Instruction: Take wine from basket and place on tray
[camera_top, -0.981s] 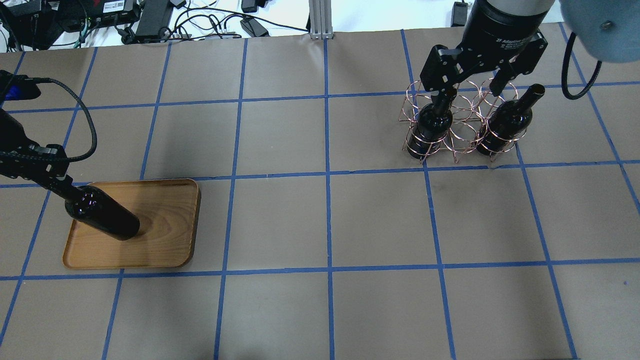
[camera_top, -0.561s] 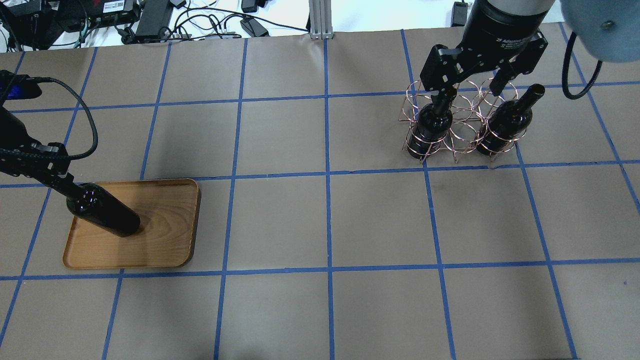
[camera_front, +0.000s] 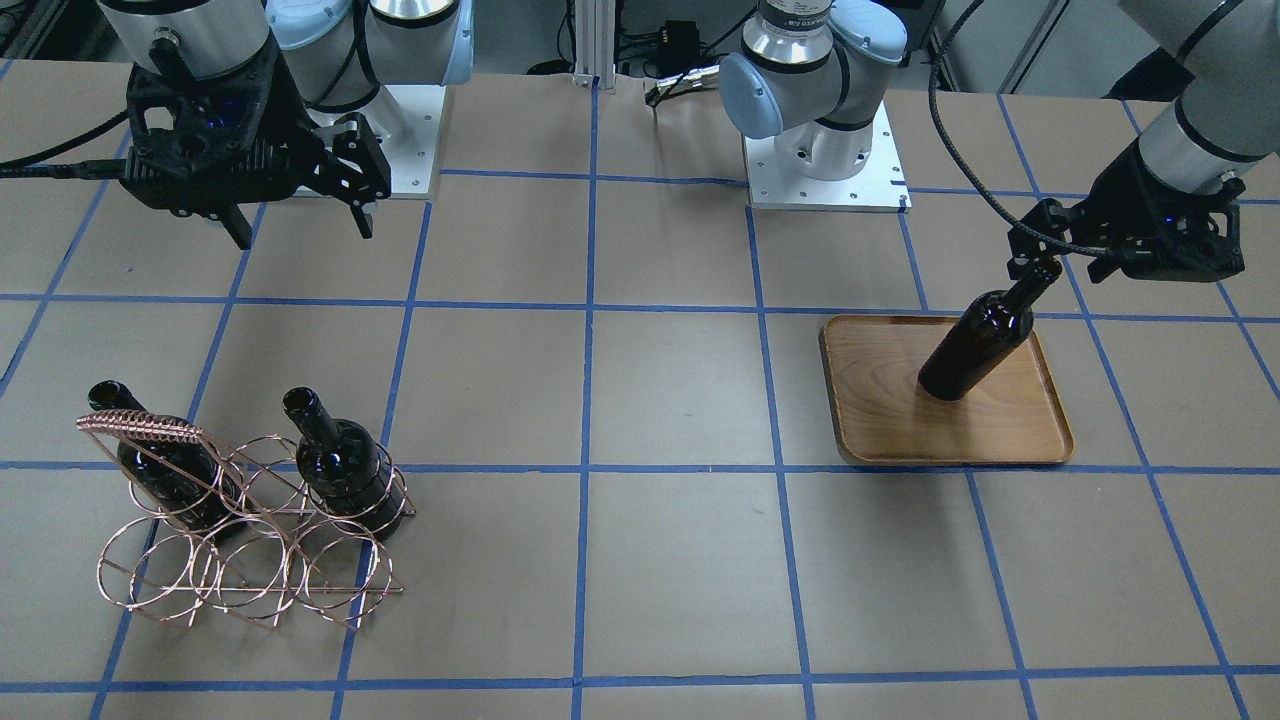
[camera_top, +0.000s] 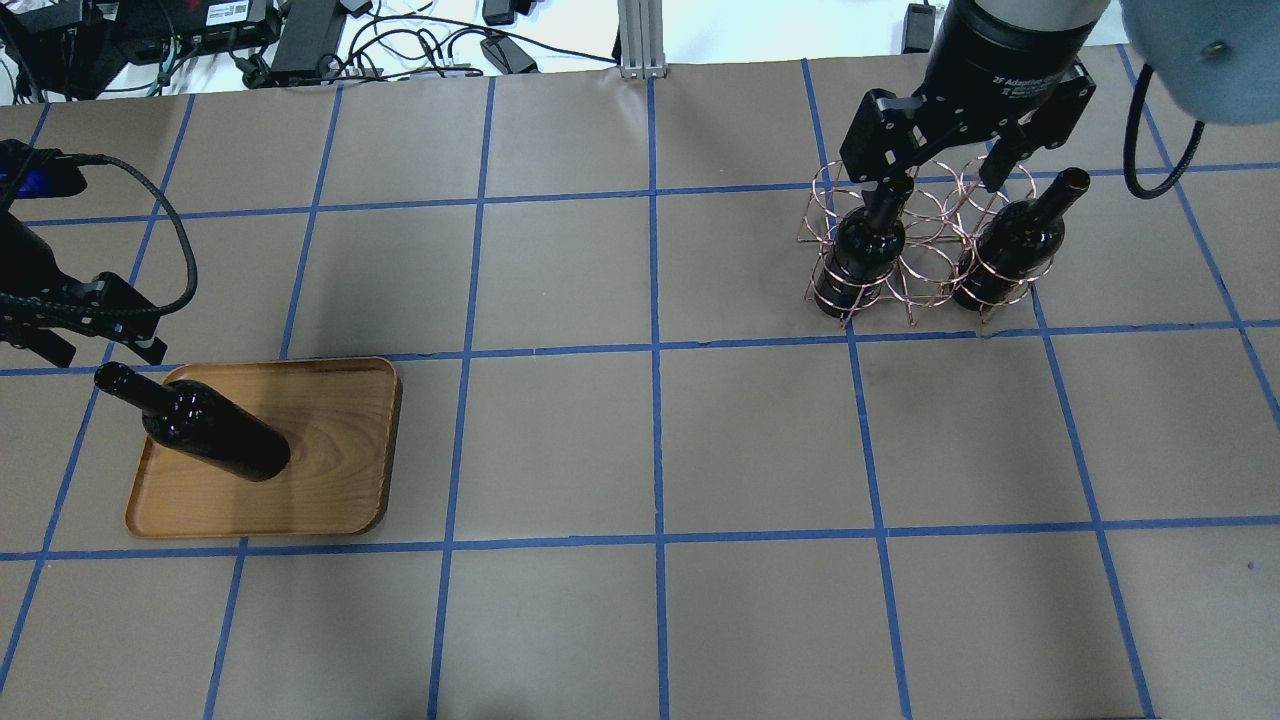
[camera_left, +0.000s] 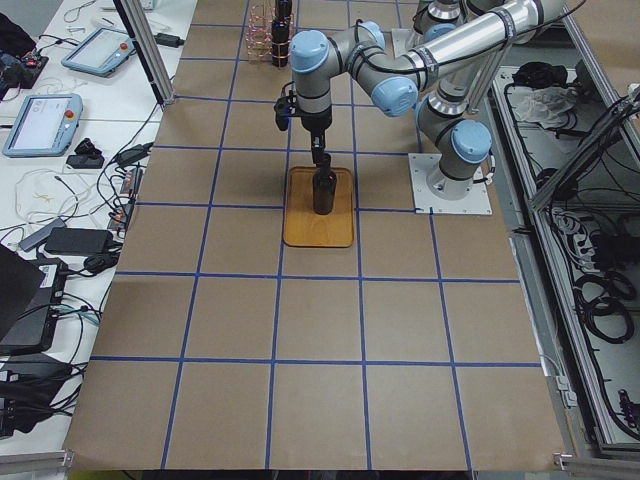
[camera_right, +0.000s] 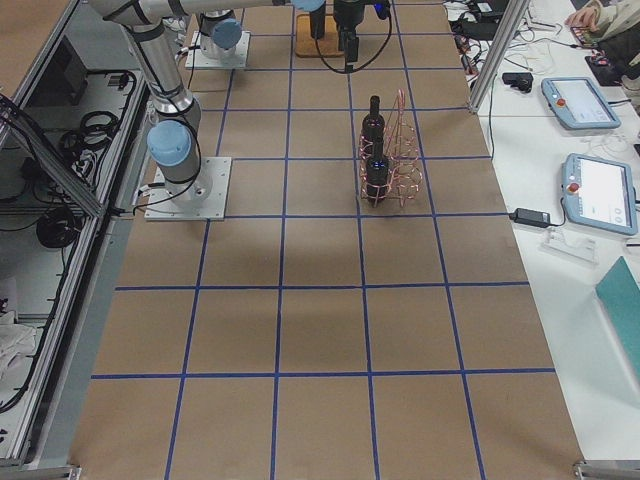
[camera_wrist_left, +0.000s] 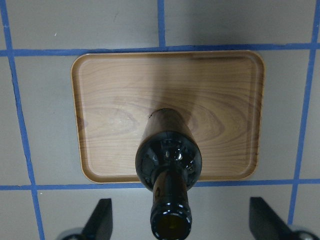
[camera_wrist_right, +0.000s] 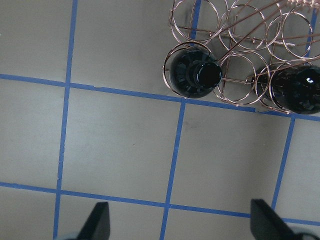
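My left tool (camera_top: 108, 352) is spread wide on either side of the neck, gripping nothing. The wine bottle (camera_top: 215, 440) stands upright on the wooden tray (camera_top: 340, 480). I'd lift straight up so neither finger clips the bottle's mouth. My right tool (camera_front: 304, 232) hangs spread above the wire basket (camera_front: 250, 570).

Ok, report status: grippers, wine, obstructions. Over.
Left gripper open, fingers either side of the neck, not touching. Wine upright on tray. Right gripper open, raised near basket, two bottles inside. No obstruction seen.
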